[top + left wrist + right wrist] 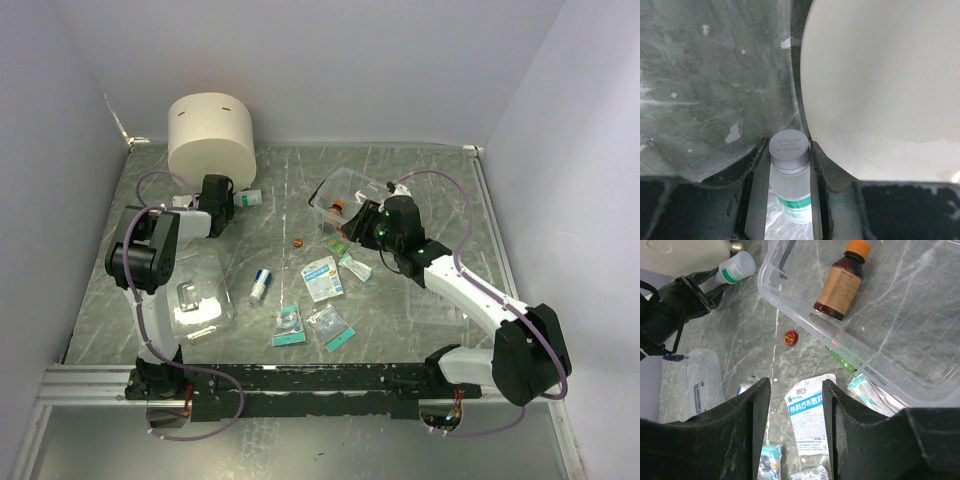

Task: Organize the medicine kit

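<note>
The medicine kit (322, 190) is a clear open box at the back middle; in the right wrist view its rim (790, 310) runs across the top right. A brown bottle with an orange cap (840, 282) lies inside it. My left gripper (232, 197) sits beside the cream cylinder, shut on a small white bottle with a green label (790, 170); both fingers press its grey cap. My right gripper (796, 390) hangs open and empty just in front of the kit, above a white and blue packet (812, 420).
The large cream cylinder (210, 135) stands at the back left, right against the left gripper. A clear lid with a handle (195, 290) lies at the front left. Loose on the table are a red cap (298, 241), a small bottle (261, 285) and several sachets (289, 325).
</note>
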